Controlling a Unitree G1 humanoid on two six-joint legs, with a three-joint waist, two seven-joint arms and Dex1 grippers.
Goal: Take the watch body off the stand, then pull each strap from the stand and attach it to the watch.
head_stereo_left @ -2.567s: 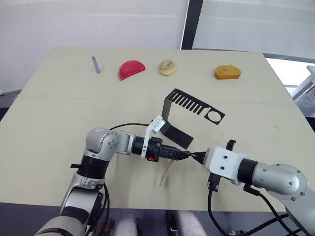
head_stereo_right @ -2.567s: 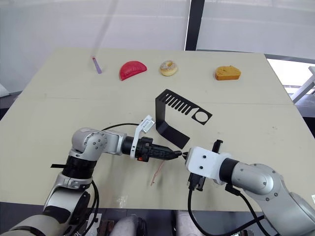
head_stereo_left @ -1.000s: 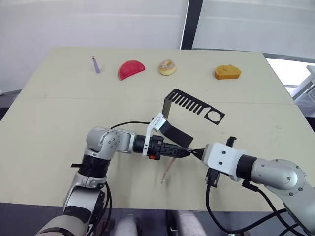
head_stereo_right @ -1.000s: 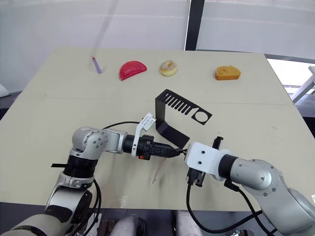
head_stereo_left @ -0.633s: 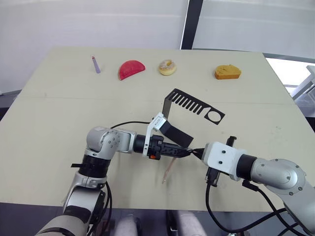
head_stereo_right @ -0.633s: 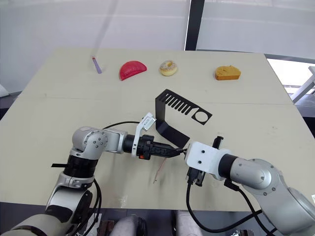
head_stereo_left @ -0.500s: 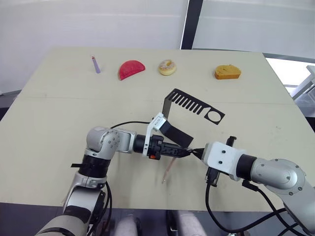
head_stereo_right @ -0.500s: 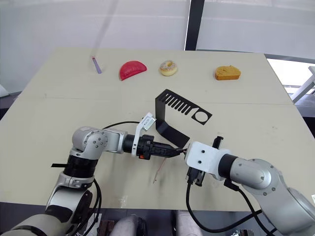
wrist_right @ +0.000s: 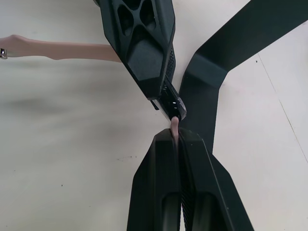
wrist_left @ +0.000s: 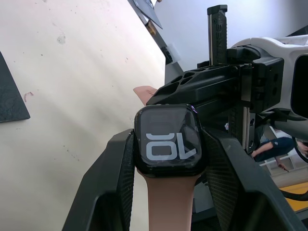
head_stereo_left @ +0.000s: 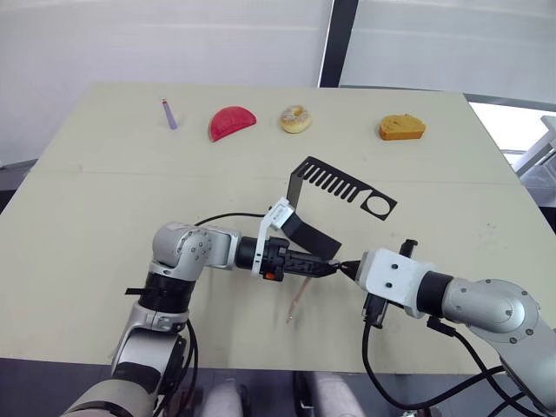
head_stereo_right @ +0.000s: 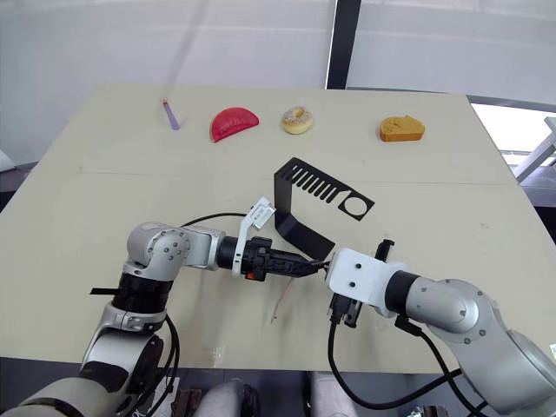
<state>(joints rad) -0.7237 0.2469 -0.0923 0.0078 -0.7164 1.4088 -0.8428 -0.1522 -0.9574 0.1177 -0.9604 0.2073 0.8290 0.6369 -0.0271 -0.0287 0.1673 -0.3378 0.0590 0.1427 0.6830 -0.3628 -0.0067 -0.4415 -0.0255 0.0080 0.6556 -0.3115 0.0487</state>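
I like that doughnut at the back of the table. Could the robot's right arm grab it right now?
Probably not. The right gripper is shut on a pink strap by the watch body, and the doughnut lies across the table beyond the stand.

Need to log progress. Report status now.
Left gripper clamps watch, one strap attached. Right gripper pinches second strap at watch. Stand empty. Nothing in the way.

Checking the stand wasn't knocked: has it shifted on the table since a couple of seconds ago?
No. The stand sits at the same place relative to the donut and the table's far edge.
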